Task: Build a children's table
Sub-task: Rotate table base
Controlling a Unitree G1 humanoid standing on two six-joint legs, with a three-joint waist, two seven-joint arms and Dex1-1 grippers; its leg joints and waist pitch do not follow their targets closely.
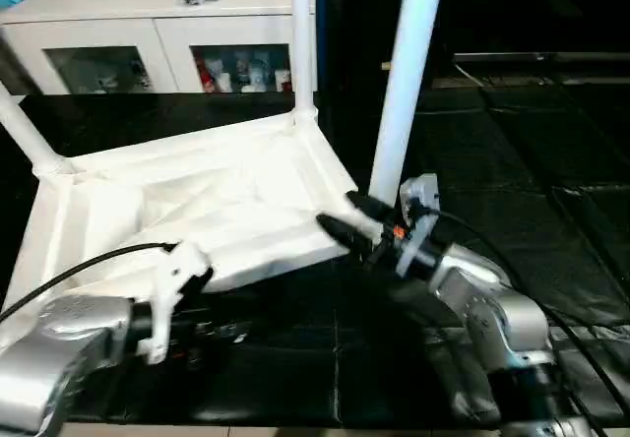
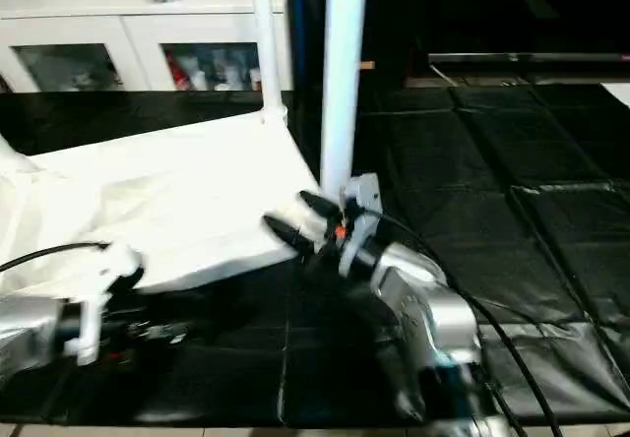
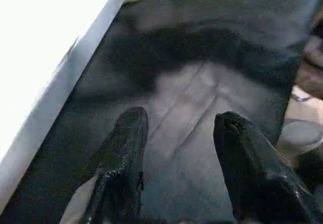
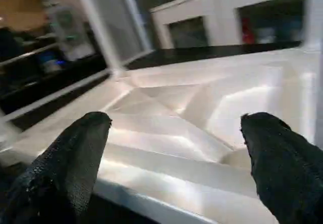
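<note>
While children's table (image 1: 197, 211) lies underside up, legs vertical, right gripper (image 1: 345, 222) gapes empty, left gripper (image 3: 176, 148) parted, empty.

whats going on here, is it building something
A two-armed robot is putting together a white children's table. The table top lies underside up on a black mat, with at least three legs standing in its corner sockets. The right gripper is wide open at the near corner beside one upright leg, holding nothing. The left gripper is open over the mat next to the top's near edge, also holding nothing. A white cabinet stands behind.
</note>
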